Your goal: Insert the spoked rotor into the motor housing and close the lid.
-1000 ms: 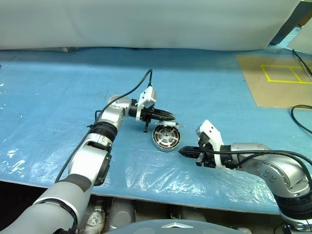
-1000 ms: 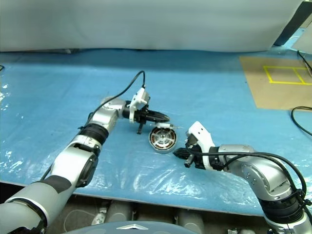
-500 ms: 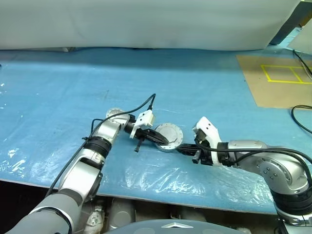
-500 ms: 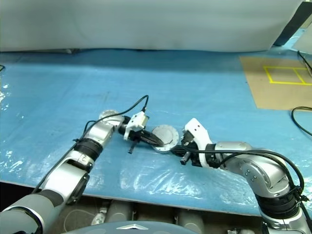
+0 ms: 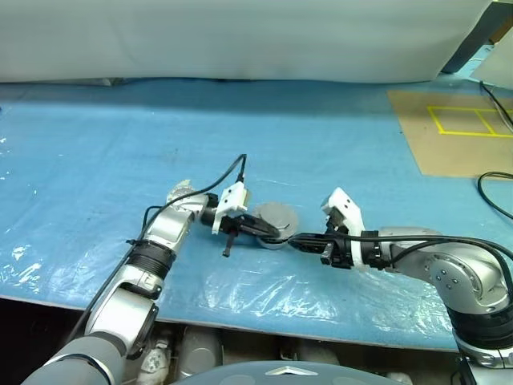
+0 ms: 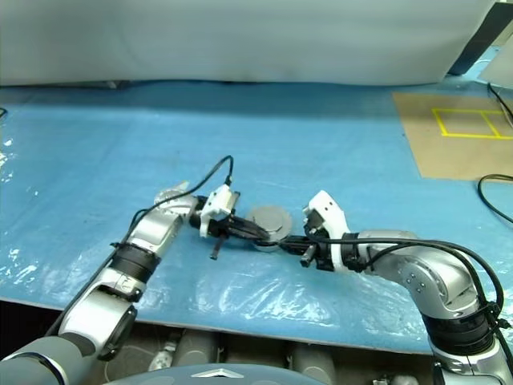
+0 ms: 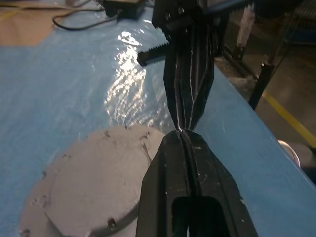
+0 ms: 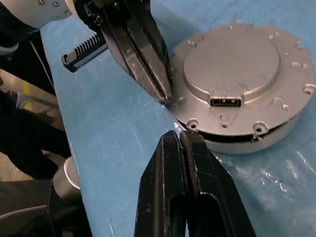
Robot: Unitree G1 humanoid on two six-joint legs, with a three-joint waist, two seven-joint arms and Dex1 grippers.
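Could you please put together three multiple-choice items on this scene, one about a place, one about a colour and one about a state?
1. Where does the round grey metal motor housing rest?
A. on the blue plastic sheet covering the table
B. on the brown board with yellow lines
C. lifted in a gripper

2. What colour is the lid's outer face?
A. copper-brown
B. grey
C. yellow

3. How does the lid stand?
A. swung open
B. removed and laid aside
C. closed flat over the housing

Answers:
1 A, the housing sits on the sheet between the left gripper and the right gripper.
2 B, the smooth top is plain grey in both wrist views.
3 C, no windings or rotor show, just the flat cover with its small screws.
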